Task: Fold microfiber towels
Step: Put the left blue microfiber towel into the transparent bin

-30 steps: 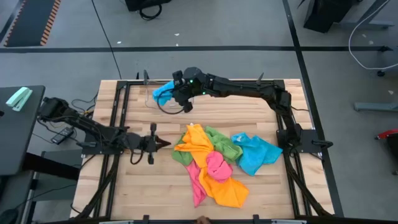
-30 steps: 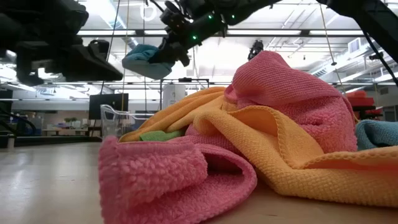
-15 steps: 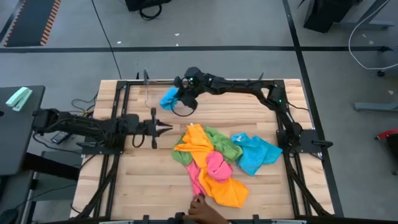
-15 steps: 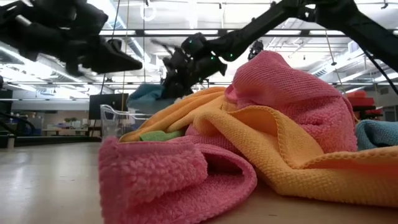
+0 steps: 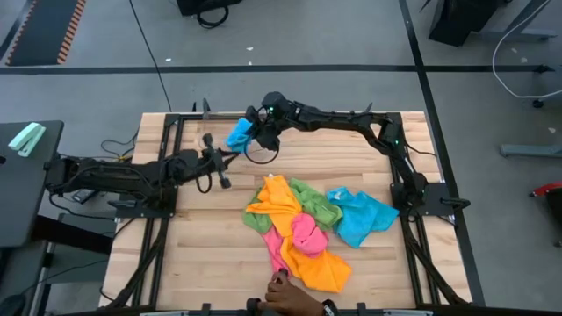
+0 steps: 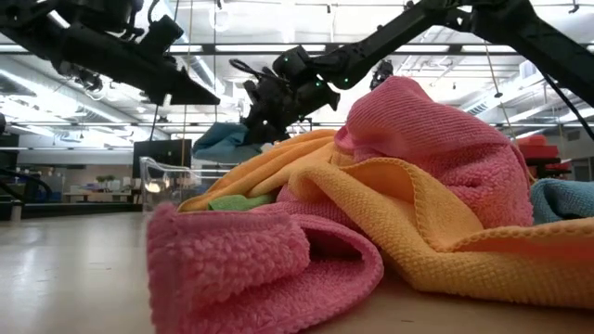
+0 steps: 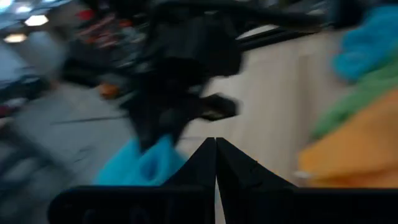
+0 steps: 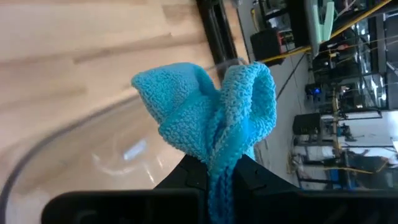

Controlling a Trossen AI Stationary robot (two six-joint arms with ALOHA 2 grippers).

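Note:
My right gripper (image 5: 251,132) is shut on a bunched blue towel (image 5: 238,134) at the far side of the table, above the clear bin (image 6: 172,178). My left gripper (image 5: 230,154) is shut with nothing in it. It hovers just left of the towel pile and points toward the bin and the blue towel (image 7: 140,168). A loose pile lies on the table's middle: an orange towel (image 5: 279,200), a green towel (image 5: 318,207), a pink towel (image 5: 304,233) and a second blue towel (image 5: 362,216). My right gripper pinches a bunched fold of the blue towel (image 8: 217,163) between its two fingers, several layers thick. Two rounded lobes of towel (image 8: 186,99) stand out beyond the fingertips. The fingers come from the table's right, slanting down. The towel is lifted clear of the table, over the bin.
The clear bin's rim (image 8: 59,146) curves right under the held towel. Black frame rails (image 5: 167,149) run along the table's left and right sides. A person's hand (image 5: 290,297) reaches in at the near edge, close to the pile's orange end (image 5: 320,272).
My right gripper has rolled and sunk with the blue towel toward the clear bin. My left gripper has swung toward the table's far edge and risen, now pointing at the bin. A person's hand has come in at the near edge.

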